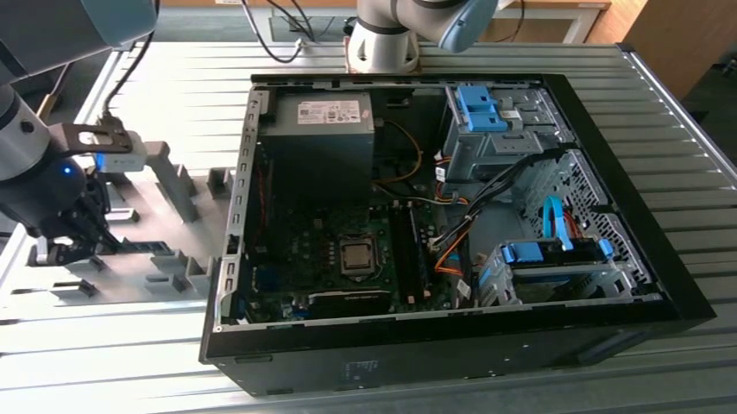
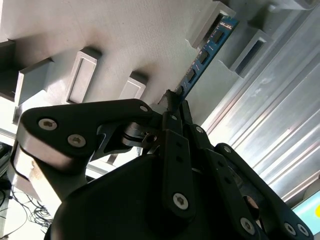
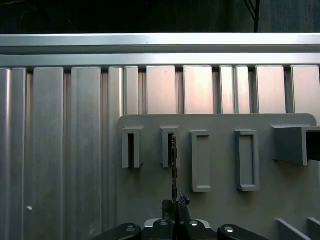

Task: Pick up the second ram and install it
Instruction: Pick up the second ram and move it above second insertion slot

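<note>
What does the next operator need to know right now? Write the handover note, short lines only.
Gripper: shut on the second ram, holding its near end, low over the grey fixture plate at the exterior view's left.
Second ram: standing on edge, its far end just above a slot of the fixture plate; lifted clear.
Open computer case: at the exterior view's right, motherboard exposed.
Done: grasp made.
Left: second ram not yet installed in the case.
</note>
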Motion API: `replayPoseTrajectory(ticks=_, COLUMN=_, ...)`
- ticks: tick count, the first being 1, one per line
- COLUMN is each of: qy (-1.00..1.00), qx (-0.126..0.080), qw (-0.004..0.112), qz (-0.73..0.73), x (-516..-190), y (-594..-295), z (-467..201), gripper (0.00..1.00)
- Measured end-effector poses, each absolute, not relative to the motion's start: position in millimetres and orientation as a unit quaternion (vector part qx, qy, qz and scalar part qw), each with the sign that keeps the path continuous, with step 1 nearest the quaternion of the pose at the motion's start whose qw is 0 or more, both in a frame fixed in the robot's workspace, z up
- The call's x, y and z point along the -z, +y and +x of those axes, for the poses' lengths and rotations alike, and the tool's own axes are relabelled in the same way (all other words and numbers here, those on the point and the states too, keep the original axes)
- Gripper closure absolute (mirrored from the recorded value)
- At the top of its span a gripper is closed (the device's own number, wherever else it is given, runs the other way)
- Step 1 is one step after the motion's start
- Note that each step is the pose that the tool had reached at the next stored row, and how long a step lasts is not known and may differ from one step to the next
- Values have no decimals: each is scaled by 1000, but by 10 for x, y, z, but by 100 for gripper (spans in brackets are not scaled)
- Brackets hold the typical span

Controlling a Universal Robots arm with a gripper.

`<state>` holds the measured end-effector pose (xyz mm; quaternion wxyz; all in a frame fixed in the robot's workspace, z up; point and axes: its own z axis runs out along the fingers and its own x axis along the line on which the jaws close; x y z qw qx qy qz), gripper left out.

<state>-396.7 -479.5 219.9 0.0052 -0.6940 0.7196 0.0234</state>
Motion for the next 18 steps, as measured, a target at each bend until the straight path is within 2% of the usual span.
replayPoseTrajectory(ticks=18, qy=720, qx=-23, qw=5, qz=-694, x=-2275, y=-4795, z=-3967, gripper=86)
